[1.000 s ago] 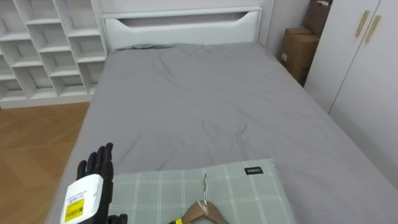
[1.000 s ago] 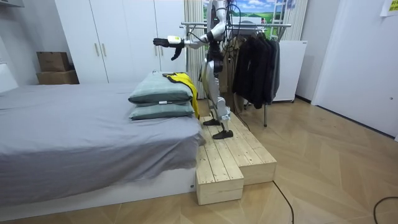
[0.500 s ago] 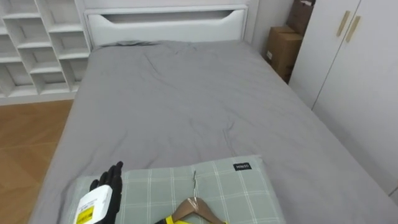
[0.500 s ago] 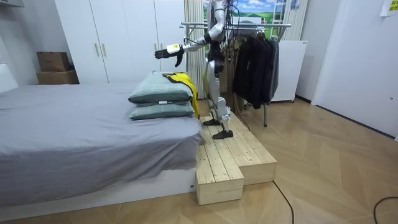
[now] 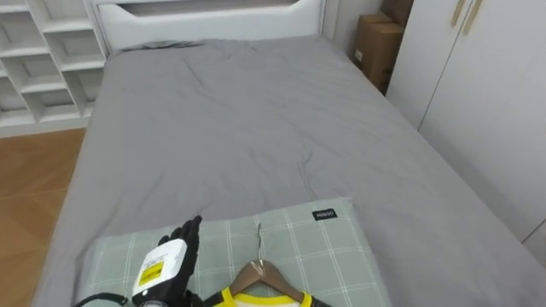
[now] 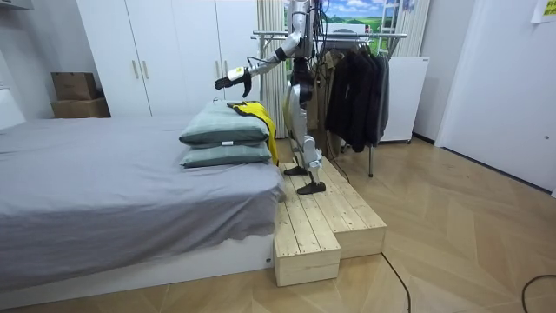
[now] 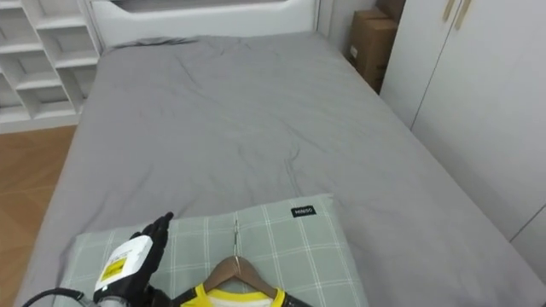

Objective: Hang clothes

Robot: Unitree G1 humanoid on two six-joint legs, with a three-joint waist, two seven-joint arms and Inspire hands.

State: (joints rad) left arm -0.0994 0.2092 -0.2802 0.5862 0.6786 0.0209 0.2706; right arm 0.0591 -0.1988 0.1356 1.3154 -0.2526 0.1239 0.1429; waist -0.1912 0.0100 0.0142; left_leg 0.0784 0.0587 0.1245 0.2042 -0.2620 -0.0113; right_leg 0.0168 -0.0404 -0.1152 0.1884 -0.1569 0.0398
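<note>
A yellow garment (image 5: 256,300) on a wooden hanger (image 5: 260,275) lies on a green checked pillow (image 5: 328,251) at the foot of the grey bed (image 5: 239,128). The hanger's metal hook points up the bed. My left hand (image 5: 171,266) hovers over the pillow just left of the hanger, open, with relaxed fingers pointing toward the headboard and nothing in them. In the room view I stand on a wooden platform (image 6: 334,217) at the bed's end, left hand (image 6: 230,80) stretched out above the stacked pillows (image 6: 226,130) and the yellow garment (image 6: 254,113).
Behind me stands a clothes rack (image 6: 347,36) hung with dark clothes (image 6: 356,91). A white wardrobe (image 5: 486,111) and cardboard boxes (image 5: 375,38) flank the bed on the right, white shelves (image 5: 43,60) on the left. Wooden floor runs along the bed's left side.
My left hand has come down and to the right, closer to the hanger. The head camera has shifted, bringing the pillow and the yellow garment further into view.
</note>
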